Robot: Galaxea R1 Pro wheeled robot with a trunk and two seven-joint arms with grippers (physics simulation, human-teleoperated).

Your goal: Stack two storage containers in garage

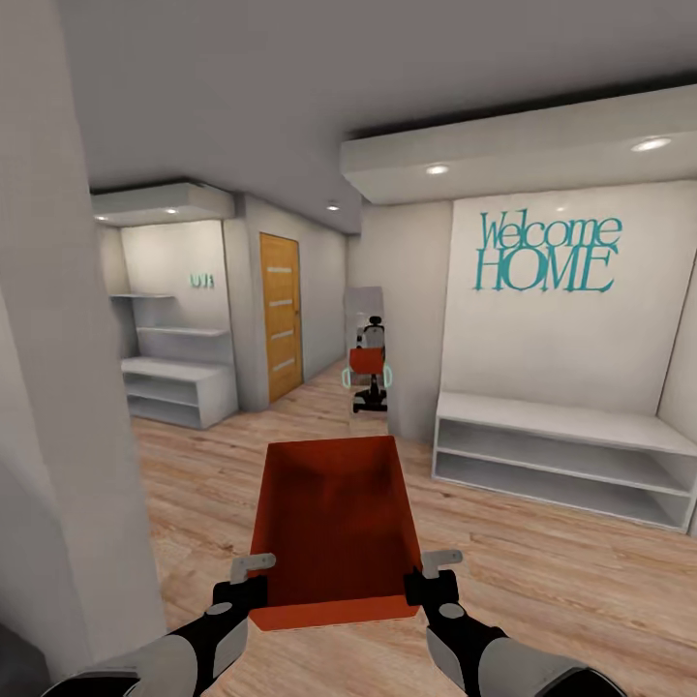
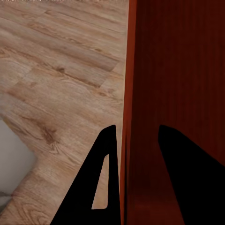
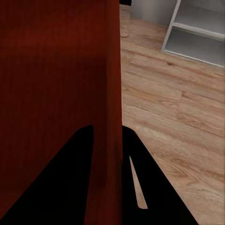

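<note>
A hallway with a light wood plank floor [image 1: 542, 571] and a white wall reading "Welcome HOME" [image 1: 548, 254] lies ahead. One orange-red bin [image 1: 334, 528] is carried in front of the robot, above the planks. The left pincer [image 1: 254, 579] pinches its left wall; the right pincer [image 1: 426, 573] pinches its right wall.
</note>
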